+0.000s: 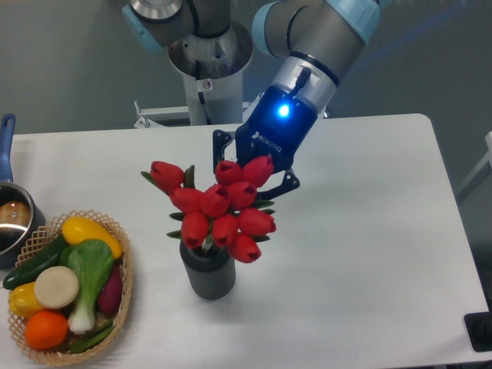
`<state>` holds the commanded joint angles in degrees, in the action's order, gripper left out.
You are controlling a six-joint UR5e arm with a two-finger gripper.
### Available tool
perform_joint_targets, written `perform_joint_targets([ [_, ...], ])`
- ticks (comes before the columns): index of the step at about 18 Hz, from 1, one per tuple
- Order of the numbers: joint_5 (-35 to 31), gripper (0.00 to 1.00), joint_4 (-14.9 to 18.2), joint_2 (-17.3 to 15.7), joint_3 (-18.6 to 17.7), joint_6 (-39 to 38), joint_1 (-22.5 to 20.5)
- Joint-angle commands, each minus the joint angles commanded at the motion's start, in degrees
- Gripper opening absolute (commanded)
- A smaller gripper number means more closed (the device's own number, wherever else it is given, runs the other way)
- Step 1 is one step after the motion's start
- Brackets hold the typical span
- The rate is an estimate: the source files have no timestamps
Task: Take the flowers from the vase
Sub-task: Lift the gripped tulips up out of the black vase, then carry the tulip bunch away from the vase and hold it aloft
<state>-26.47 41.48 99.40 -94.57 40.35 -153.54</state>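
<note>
Gripping the flowers (221, 211) from behind, the gripper (257, 175) was clenched on the bunch, whose buds stood just above the mouth of the vase (206, 273). Lifting appeared under way; the next move likely called for more upward travel to free the stems.

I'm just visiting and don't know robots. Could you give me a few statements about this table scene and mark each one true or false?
1. The gripper is behind the flowers. True.
2. The flowers are yellow. False: the buds are red, with green leaves.
3. The vase is lying on its side. False: it stands upright on the table.
4. A basket of vegetables sits left of the vase. True.
5. A blue light glows on the gripper's body. True.
</note>
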Motion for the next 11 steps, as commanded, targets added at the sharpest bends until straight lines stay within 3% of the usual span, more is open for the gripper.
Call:
perform_joint_targets([
  [11,0.1,0.0,0.0,0.2,2.6,-1.2,-7.9],
])
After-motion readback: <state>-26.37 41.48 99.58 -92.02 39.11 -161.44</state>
